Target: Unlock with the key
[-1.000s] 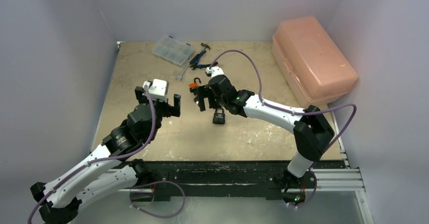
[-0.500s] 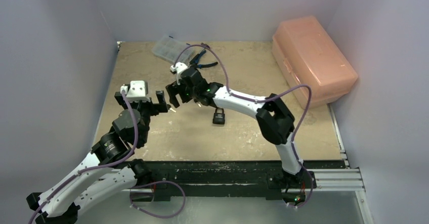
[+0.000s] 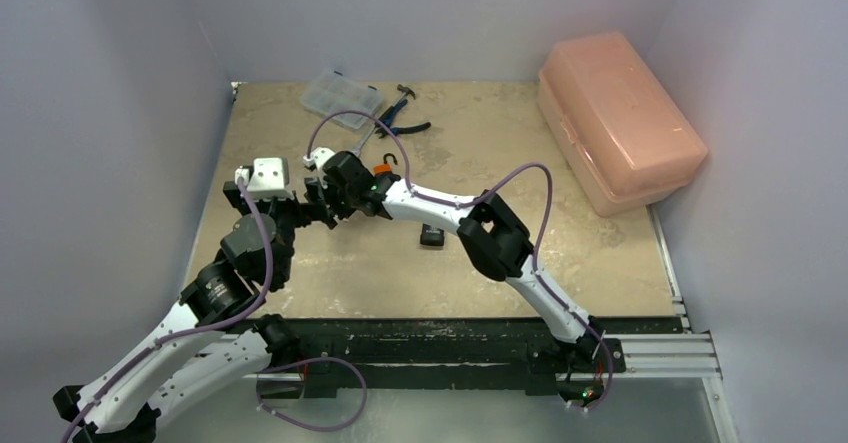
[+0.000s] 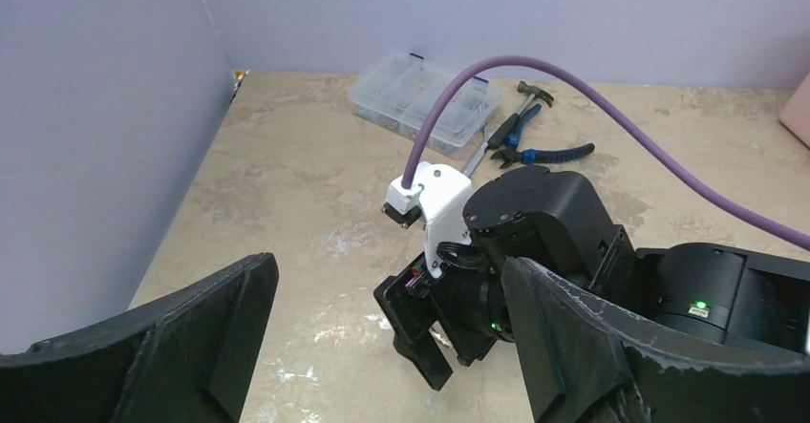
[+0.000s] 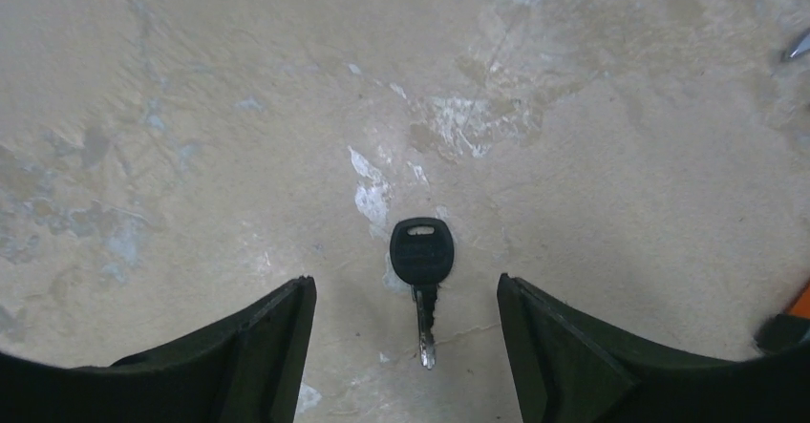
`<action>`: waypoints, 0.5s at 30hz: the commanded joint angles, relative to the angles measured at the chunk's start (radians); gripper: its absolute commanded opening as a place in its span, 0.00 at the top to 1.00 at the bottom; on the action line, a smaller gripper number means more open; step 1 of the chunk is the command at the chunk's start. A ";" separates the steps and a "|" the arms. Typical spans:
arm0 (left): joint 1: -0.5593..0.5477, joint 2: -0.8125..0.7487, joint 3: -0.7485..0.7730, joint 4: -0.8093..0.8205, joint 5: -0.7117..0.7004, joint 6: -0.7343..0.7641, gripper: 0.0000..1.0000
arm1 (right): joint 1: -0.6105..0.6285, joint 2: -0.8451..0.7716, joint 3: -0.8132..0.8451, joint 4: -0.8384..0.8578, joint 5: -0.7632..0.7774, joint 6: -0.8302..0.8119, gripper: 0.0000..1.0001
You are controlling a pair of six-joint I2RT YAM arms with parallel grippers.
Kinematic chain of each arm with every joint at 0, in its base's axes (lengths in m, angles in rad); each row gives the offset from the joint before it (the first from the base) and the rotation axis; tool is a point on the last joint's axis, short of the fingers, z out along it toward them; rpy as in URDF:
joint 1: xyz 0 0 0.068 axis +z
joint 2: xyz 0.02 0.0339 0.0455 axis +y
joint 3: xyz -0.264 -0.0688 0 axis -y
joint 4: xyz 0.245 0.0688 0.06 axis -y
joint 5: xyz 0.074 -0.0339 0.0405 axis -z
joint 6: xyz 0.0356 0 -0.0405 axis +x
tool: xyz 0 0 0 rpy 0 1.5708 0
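A black-headed key [image 5: 420, 256] lies flat on the table, its silver blade pointing toward the camera. My right gripper [image 5: 401, 347] hangs open just above it, one finger on each side and neither touching. From above, the right gripper [image 3: 326, 204] points down at the table and hides the key. My left gripper [image 3: 272, 203] stands wide open and empty right beside it. In the left wrist view the right gripper [image 4: 449, 347] sits between the left fingers [image 4: 191, 347]. A black padlock [image 3: 432, 235] lies in front of the right forearm.
An orange-bodied lock [image 3: 381, 170] sits beside the right wrist. At the back are a clear organiser box [image 3: 342, 98], blue-handled pliers [image 3: 400, 123], a small hammer [image 3: 405, 91] and a wrench [image 3: 362, 143]. A large pink toolbox [image 3: 620, 118] fills the back right. Grey walls enclose the table.
My right arm has swung left from the padlock, come down over the key beside the left gripper, and narrowed its jaws a little. The left arm pulled left, then held still.
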 commanded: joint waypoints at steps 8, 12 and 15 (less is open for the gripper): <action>0.033 -0.006 0.010 0.037 0.025 -0.016 0.05 | 0.007 0.076 0.133 -0.036 0.007 -0.051 0.32; 0.037 -0.005 0.008 0.036 0.029 -0.016 0.05 | 0.016 0.097 0.137 -0.039 0.026 -0.065 0.40; 0.040 -0.007 0.008 0.037 0.032 -0.016 0.05 | 0.021 0.110 0.136 -0.039 0.045 -0.079 0.42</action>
